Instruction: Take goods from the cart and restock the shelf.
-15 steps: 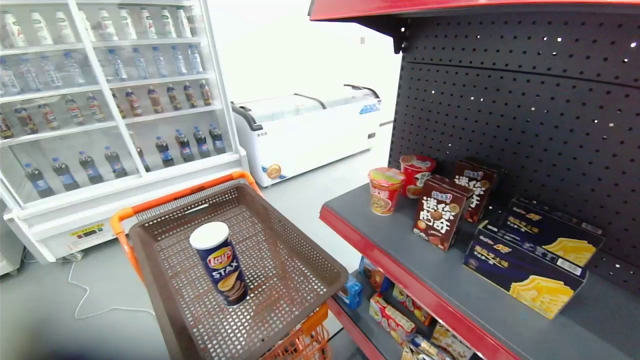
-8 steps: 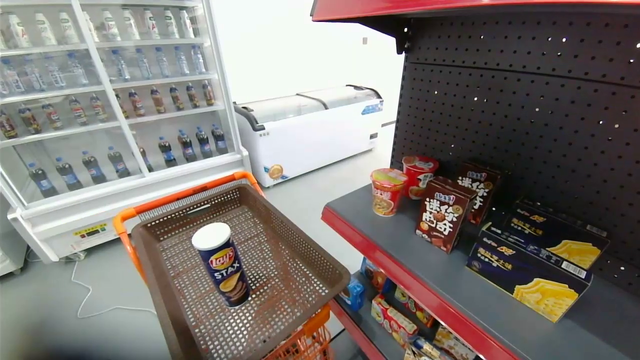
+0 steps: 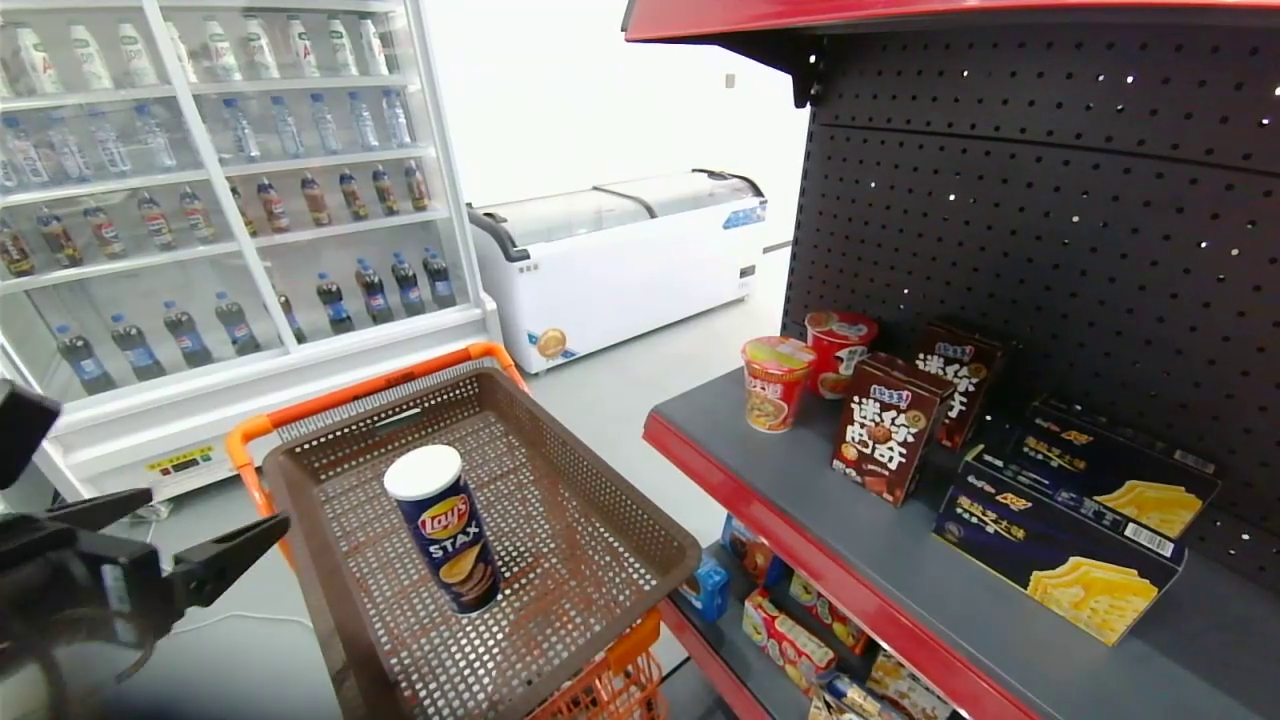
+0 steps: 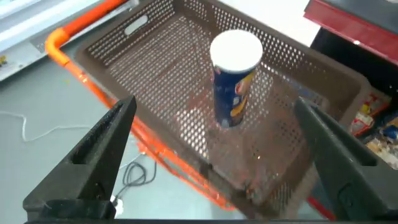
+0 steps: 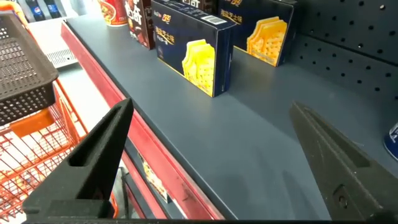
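- Standing upright on the mesh floor of the brown basket, about midway between its walls, is the dark blue chip can with a white lid; nothing touches it.
- The basket sits on the orange cart, just beside the left end of the shelf.
- The left gripper hangs outside the basket's left wall, near the corner of the orange handle. Its fingers are spread wide and hold nothing.
- From the left wrist, the chip can shows between the spread fingers of the left gripper, farther off and well apart from both, inside the basket.
- The right gripper hangs over the front edge of the grey shelf, fingers wide and holding nothing.
- On the shelf, from its left end: two cup noodles, two brown snack boxes, then two dark blue boxes with yellow pictures, one behind the other.
- The nearer dark blue box stands near the right gripper, not touching it.
- More packets lie on the lower shelf.
- Behind the cart stand a glass-door drinks cooler and a white chest freezer.
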Motion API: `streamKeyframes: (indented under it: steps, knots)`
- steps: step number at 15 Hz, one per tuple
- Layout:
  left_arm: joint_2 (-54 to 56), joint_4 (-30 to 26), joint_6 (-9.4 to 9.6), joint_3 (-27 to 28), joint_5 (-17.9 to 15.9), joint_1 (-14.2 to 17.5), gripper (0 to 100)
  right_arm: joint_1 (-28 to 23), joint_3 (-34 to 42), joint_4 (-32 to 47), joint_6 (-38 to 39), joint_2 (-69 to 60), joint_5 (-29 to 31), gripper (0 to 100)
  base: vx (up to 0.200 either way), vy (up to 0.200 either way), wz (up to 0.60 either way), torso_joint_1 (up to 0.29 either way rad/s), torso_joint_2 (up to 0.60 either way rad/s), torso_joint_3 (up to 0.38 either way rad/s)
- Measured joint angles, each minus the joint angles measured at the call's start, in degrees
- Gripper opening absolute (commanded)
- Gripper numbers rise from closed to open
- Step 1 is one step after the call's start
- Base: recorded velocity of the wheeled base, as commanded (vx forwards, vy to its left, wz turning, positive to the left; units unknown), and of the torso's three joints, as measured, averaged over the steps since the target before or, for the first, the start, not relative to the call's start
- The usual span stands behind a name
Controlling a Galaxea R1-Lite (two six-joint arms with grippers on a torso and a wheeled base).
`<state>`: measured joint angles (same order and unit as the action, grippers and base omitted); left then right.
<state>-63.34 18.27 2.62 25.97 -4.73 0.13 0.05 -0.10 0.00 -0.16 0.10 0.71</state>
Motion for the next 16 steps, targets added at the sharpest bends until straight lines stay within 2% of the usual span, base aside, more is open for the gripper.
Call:
streamKeyframes:
  steps: [2,4,6,10,13,16]
  knots:
    - [-9.6,15.6,-0.11,-4.8,-1.3,-0.8,100,0.0,0.0,0.0,0.0,0.0,0.0,100,0.000,0.000,0.00,0.000,0.00,0.000]
    - [-17.9,22.7,-0.02,-8.7,-2.6,-1.6,100,0.0,0.0,0.0,0.0,0.0,0.0,100,0.000,0.000,0.00,0.000,0.00,0.000]
    - [-25.0,26.6,-0.13,-10.5,-3.3,-2.5,100,0.0,0.0,0.0,0.0,0.0,0.0,100,0.000,0.000,0.00,0.000,0.00,0.000]
    - [-37.1,35.2,-0.33,-10.4,-4.6,-2.9,100,0.0,0.0,0.0,0.0,0.0,0.0,100,0.000,0.000,0.00,0.000,0.00,0.000]
    - [-44.8,38.2,-0.13,-8.3,-4.9,-2.9,100,0.0,0.0,0.0,0.0,0.0,0.0,100,0.000,0.000,0.00,0.000,0.00,0.000]
    - [-52.0,40.9,0.05,-4.1,-5.3,-3.1,100,0.0,0.0,0.0,0.0,0.0,0.0,100,0.000,0.000,0.00,0.000,0.00,0.000]
